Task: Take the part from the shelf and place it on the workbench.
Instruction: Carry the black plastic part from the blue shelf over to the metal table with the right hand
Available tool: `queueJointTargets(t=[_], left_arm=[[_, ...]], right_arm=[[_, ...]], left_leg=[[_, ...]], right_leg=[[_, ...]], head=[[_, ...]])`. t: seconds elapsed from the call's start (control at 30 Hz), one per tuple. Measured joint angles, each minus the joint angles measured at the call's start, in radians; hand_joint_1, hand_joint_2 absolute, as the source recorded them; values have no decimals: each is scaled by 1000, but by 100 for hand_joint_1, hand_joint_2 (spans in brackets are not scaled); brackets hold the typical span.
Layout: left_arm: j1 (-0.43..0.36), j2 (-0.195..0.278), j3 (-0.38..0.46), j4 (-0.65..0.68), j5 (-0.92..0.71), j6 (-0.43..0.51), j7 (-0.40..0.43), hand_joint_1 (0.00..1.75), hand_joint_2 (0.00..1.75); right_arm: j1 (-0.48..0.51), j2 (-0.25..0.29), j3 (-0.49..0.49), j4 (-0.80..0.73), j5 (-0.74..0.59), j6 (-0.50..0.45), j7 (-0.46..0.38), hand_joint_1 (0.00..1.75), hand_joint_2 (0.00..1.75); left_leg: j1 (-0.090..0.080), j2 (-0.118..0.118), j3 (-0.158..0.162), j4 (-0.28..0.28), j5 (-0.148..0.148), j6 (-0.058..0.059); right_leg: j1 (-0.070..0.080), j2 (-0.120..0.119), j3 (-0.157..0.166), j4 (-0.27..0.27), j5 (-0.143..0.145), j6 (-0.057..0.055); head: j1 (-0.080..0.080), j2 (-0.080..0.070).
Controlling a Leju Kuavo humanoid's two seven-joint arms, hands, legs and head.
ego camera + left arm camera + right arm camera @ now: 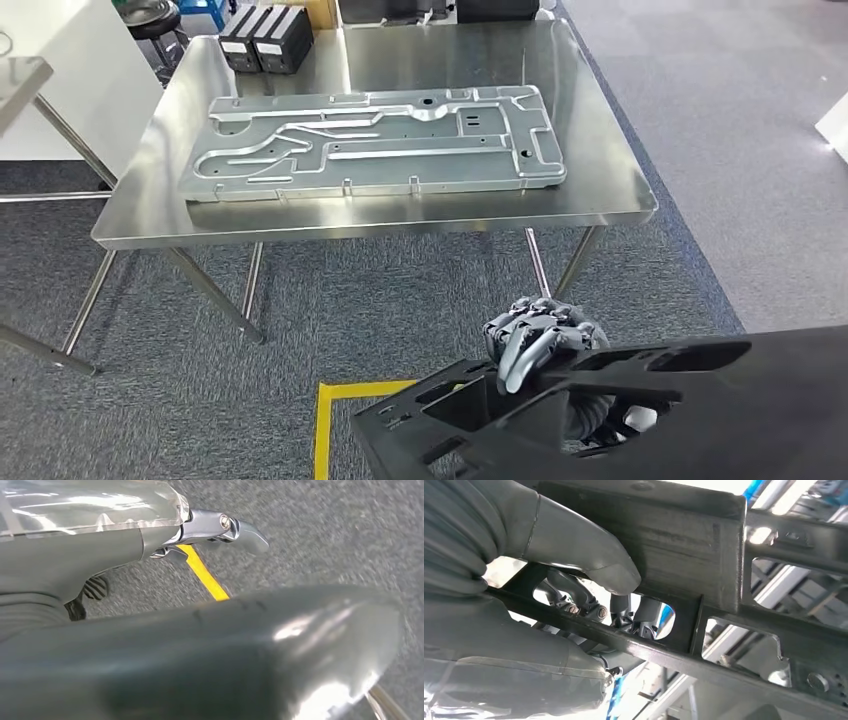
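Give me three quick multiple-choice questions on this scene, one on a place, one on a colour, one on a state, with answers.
1. Where does the silver plate lie?
A on the floor
B on the steel table
C on a shelf

2. What colour is the floor tape?
A yellow
B red
C white

3. What is the right hand doing?
A hanging empty
B pressing the table
C gripping the black part

Answers: B, the plate lies flat on the tabletop; A, a yellow line runs on the grey carpet; C, its fingers wrap the part's frame.
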Motion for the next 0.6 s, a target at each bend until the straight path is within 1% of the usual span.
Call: queueJointTargets(t=[0.03,0.07,0.1,0.13,0.17,0.2,0.23,0.27,0.3,0.33,0.37,0.4,0.43,0.47,0.5,0.53,0.57,0.6], left_arm=[[0,0,0,0,0,0,0,0,0],[2,0,0,0,-1,0,1,0,0],[4,0,1,0,-1,0,2,0,0],[5,0,1,0,-1,0,2,0,0],[6,0,1,0,0,0,3,0,0],[7,1,1,0,0,0,3,0,0],[8,2,1,0,0,0,3,0,0],[10,3,1,0,0,0,4,0,0],[11,5,1,0,0,0,4,0,0],[13,6,1,0,0,0,4,0,0],[14,6,1,0,0,0,5,0,0],[14,6,1,0,1,-1,4,0,0],[13,7,1,0,1,-1,3,0,0],[11,6,1,0,1,-1,2,0,0],[10,6,1,0,1,-1,1,0,0],[9,6,1,0,1,-1,0,0,0],[9,6,1,0,1,-1,0,0,0],[10,6,1,0,1,-1,0,0,0]], right_arm=[[-1,2,0,-1,-2,1,0,175,175],[-1,3,0,-1,-4,3,0,175,175],[-1,5,0,-1,-5,4,0,175,175],[-1,7,0,-1,-6,6,0,175,175],[-1,9,0,-1,-7,6,0,175,175],[-1,11,0,-1,-8,7,0,175,175],[-1,13,0,-2,-8,7,0,175,175],[0,14,0,-2,-8,7,0,175,175],[2,15,0,-3,-8,7,0,175,175],[3,16,0,-5,-7,7,0,175,175],[5,16,0,-8,-6,7,0,175,175],[6,16,0,-12,-5,8,0,175,175],[6,17,-1,-15,-4,9,0,175,175],[6,17,-2,-18,-3,11,0,175,175],[7,17,-2,-19,-2,12,0,175,175],[9,17,-3,-20,-2,13,0,175,175],[11,17,-3,-20,-1,13,0,175,175],[13,17,-3,-21,-1,13,0,175,175]], left_leg=[[1,0,-43,62,-25,-6],[3,0,-85,111,-55,-9],[3,0,-115,134,-79,-11],[3,0,-131,128,-86,-10],[3,0,-133,92,-67,-7],[2,1,-125,32,-21,0],[-1,3,-116,-34,45,9],[-5,4,-108,-86,94,16],[-9,6,-100,-120,129,23],[-12,7,-96,-135,141,28],[-13,6,-86,-140,133,31],[-12,4,-71,-148,132,35],[-9,4,-57,-156,129,40],[-8,3,-41,-162,124,45],[-6,2,-30,-165,118,48],[-6,2,-20,-166,109,51],[-6,1,-11,-166,100,52],[-6,1,-1,-166,90,52]], right_leg=[[0,-1,11,-1,-9,-3],[1,-1,22,-1,-19,-4],[1,-1,34,-1,-29,-4],[2,-1,48,-1,-40,-4],[3,0,63,-1,-52,-3],[4,-1,79,-2,-64,-3],[6,-1,92,-1,-75,-1],[7,1,102,-2,-86,2],[7,3,109,-4,-95,7],[7,5,115,-3,-99,12],[7,6,121,0,-100,19],[6,5,124,11,-98,24],[6,4,118,38,-94,28],[5,3,98,78,-94,32],[4,2,63,132,-105,37],[3,2,20,192,-127,41],[1,2,-24,243,-157,46],[-2,2,-61,277,-185,50]], head=[[0,0],[0,0],[0,0],[0,0],[0,0],[0,0],[0,0],[0,0],[0,0],[0,0],[0,0],[0,0],[0,0],[0,0],[0,0],[0,0],[0,0],[0,0]])
